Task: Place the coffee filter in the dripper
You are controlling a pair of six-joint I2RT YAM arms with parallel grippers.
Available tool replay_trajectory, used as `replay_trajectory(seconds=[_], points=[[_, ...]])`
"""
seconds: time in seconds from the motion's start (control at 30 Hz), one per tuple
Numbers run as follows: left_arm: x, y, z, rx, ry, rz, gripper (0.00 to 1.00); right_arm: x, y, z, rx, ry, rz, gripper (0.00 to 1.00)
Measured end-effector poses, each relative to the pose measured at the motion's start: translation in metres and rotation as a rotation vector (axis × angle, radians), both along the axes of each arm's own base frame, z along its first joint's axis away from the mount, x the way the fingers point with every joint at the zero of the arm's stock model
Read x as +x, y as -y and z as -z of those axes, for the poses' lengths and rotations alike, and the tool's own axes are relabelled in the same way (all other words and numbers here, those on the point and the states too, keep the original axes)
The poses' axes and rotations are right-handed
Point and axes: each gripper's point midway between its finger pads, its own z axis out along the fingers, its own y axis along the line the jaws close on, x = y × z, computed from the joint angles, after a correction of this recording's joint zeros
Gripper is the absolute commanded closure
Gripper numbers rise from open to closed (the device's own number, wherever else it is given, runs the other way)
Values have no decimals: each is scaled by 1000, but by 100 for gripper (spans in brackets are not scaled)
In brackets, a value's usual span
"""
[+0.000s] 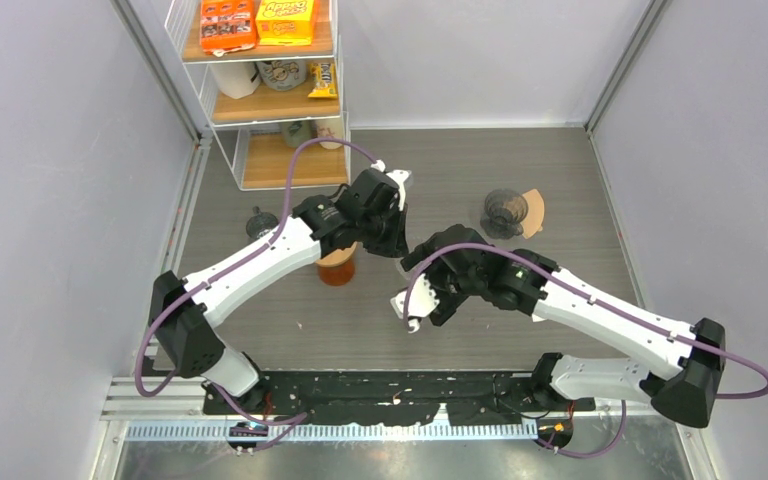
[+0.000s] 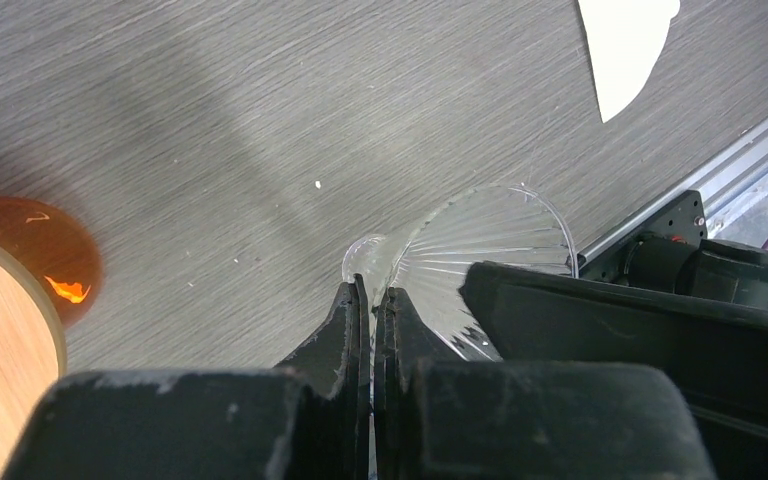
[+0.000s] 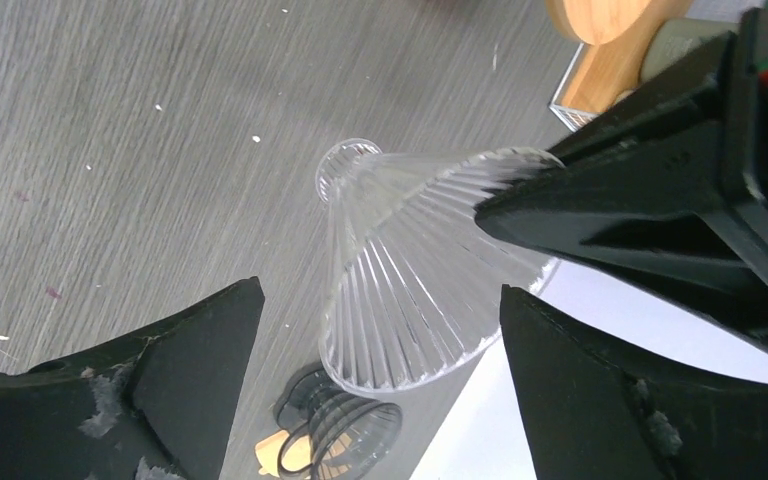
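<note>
A clear ribbed dripper cone [image 3: 410,270] hangs above the table, its narrow end pointing away. My left gripper [image 2: 372,290] is shut on its rim, with the thin wall pinched between the black fingers [image 3: 580,200]. My right gripper [image 3: 380,290] stands open around the cone, and both fingers are clear of it. The two grippers meet at the table's middle, both at about the same height. The brown paper coffee filter [image 1: 534,212] lies flat at the back right, beside a dark smoked dripper [image 1: 505,212]. Both also show low in the right wrist view: the filter [image 3: 278,456] and the dark dripper [image 3: 355,435].
An orange jar with a wooden lid [image 1: 337,265] stands under the left arm and shows as the jar [image 2: 20,290] in the left wrist view. A wire shelf [image 1: 260,100] with boxes and snacks fills the back left corner. A small black object [image 1: 258,222] sits near it.
</note>
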Motion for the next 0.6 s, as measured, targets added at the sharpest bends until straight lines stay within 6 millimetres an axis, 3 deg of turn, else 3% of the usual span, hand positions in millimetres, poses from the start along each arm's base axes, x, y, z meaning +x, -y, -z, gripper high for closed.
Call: replay_trajectory(seconds=[0.3, 0.47, 0.6], points=[[5, -5, -3, 15, 31, -19, 100, -11, 16, -45, 202, 110, 24, 5], [8, -13, -13, 15, 77, -50, 100, -6, 25, -86, 494, 172, 176, 5], [9, -24, -26, -1, 115, -77, 100, 10, 38, -126, 791, 147, 421, 5]])
